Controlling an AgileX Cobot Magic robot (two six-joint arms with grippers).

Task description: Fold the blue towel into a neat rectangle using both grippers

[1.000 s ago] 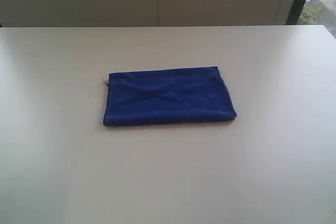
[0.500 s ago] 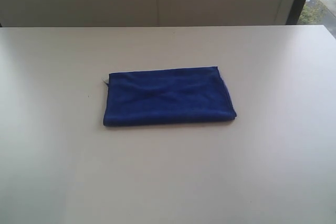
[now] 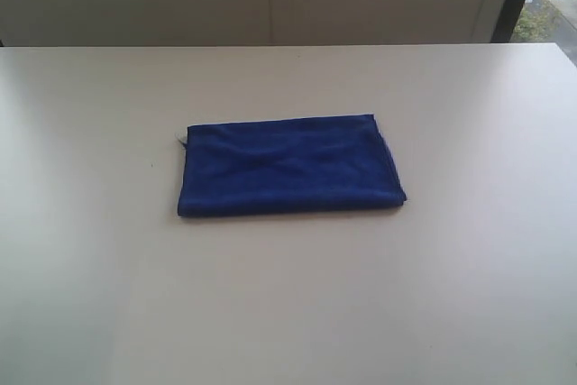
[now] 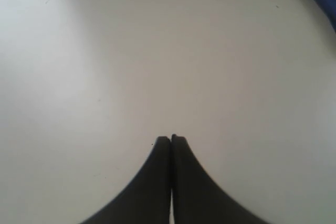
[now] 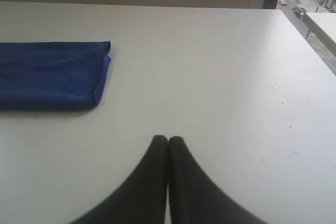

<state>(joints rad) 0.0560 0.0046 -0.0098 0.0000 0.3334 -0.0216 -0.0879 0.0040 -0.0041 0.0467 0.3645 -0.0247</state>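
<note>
While the towel [image 3: 288, 167] is lying folded as a flat rectangle near the middle of the desk [image 3: 469, 304], nothing is being gripped by either claw. The left claw [image 4: 170, 139] is being held pressed shut and empty above bare desk, with only a corner of the towel being caught at the edge of its view. The right claw [image 5: 167, 139] is likewise being held shut and empty, well apart from the towel's short end. A small white tag [image 3: 181, 140] is being shown peeping out at the towel's far left corner.

The fold is being judged as largely done, so the step in hand is probably a last tidy or a check. If the right-hand end, where the layers are flaring slightly, is being squared up, the claws should be opened before they are lowered. The two corners of that end should be pinched together, through every layer. The cloth should be lifted only a little and drawn evenly, so that the stack below is not being dragged askew.

No container is being shown in any view; the towel is resting directly on the desk.
</note>
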